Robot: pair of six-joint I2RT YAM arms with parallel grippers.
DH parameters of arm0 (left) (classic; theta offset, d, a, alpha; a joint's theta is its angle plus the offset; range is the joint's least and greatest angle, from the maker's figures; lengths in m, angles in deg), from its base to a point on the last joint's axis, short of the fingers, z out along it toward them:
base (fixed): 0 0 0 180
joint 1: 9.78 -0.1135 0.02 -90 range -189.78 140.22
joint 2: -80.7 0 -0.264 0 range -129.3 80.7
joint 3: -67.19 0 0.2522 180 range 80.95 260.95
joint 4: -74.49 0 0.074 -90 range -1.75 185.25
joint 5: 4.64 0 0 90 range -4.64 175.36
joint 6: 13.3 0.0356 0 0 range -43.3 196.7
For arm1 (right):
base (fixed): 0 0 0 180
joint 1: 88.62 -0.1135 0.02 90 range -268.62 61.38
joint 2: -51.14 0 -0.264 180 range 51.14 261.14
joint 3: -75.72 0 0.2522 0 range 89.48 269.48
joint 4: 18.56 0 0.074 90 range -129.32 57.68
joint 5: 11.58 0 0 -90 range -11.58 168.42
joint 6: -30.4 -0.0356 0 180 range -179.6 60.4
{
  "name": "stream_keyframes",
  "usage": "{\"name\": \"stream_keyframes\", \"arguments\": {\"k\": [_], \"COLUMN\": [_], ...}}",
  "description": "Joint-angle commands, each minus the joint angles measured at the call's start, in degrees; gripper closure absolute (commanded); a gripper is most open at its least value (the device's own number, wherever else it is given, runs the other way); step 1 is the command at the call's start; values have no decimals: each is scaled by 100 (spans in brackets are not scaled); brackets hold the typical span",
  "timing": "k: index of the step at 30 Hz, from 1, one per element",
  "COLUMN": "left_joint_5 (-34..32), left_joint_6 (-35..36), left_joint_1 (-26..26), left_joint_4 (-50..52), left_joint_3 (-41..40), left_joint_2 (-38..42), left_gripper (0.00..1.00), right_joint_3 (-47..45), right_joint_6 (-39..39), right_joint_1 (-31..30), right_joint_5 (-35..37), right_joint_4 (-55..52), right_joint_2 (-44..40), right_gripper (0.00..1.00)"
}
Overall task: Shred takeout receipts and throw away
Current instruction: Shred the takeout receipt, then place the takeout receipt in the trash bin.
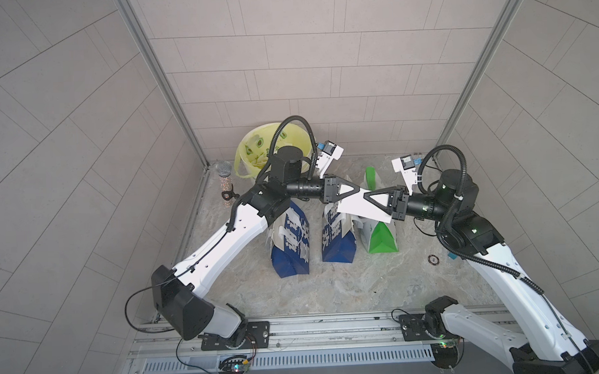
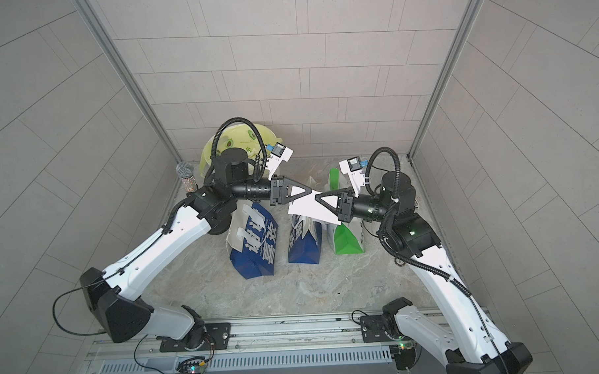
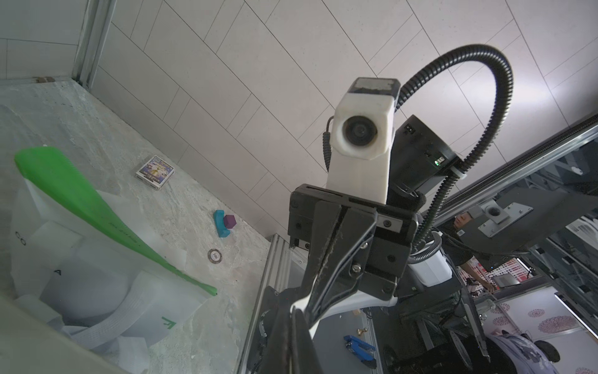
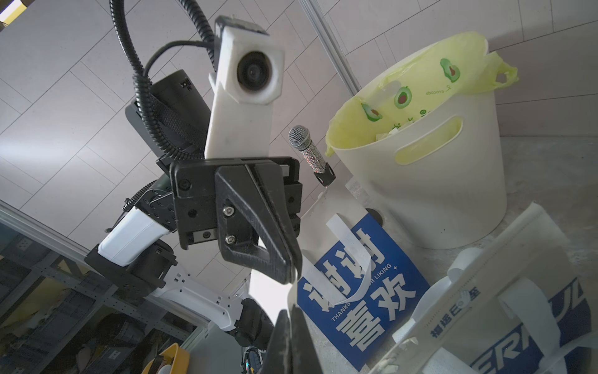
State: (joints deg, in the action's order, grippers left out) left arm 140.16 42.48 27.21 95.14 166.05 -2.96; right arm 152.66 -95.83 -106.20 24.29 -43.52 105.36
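A white takeout receipt (image 1: 359,208) hangs in the air above the bags, held between my two grippers in both top views (image 2: 309,208). My left gripper (image 1: 362,192) is shut on its upper edge from the left. My right gripper (image 1: 368,195) is shut on the same edge from the right, tip almost against tip. In the left wrist view my right gripper (image 3: 292,311) pinches the receipt (image 3: 300,303), seen edge-on. In the right wrist view my left gripper (image 4: 288,313) clamps the receipt (image 4: 270,291).
A white bin with a yellow liner (image 1: 255,151) stands at the back left, paper scraps inside. Two blue bags (image 1: 290,250) (image 1: 338,244) and a green-and-white bag (image 1: 380,240) lie below the grippers. A microphone (image 1: 224,176) stands by the left wall; a small disc (image 1: 433,259) lies on the right.
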Motion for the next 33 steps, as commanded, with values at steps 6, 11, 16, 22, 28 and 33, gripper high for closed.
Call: {"name": "stream_keyframes", "arguments": {"k": [6, 11, 16, 22, 28, 33], "left_joint_5": [-1088, -1622, -1870, -2765, -4545, -5744], "left_joint_6": [-1032, -998, -925, -80, 1185, 1720], "left_joint_1": [9, 56, 67, -11, -482, -970], "left_joint_4": [29, 853, 1215, 2074, 2725, 2694], "left_joint_3": [212, 467, 660, 1258, 2688, 3468], "left_joint_2": [-142, -289, -353, -400, -868, -1652], "left_gripper": [100, 100, 100, 100, 100, 100], "right_joint_3": [814, 776, 825, 919, 293, 48], "right_joint_6": [2658, 3351, 3581, 3513, 2894, 2517], "right_joint_1": [-458, -794, -1042, -1149, -1149, -1143], "right_joint_5": [1891, 2205, 2335, 2575, 3541, 3567], "right_joint_4": [-1280, -580, -426, -382, 468, 574], "right_joint_2": [-256, -504, -538, -619, -951, -983], "right_gripper": [100, 100, 100, 100, 100, 100]}}
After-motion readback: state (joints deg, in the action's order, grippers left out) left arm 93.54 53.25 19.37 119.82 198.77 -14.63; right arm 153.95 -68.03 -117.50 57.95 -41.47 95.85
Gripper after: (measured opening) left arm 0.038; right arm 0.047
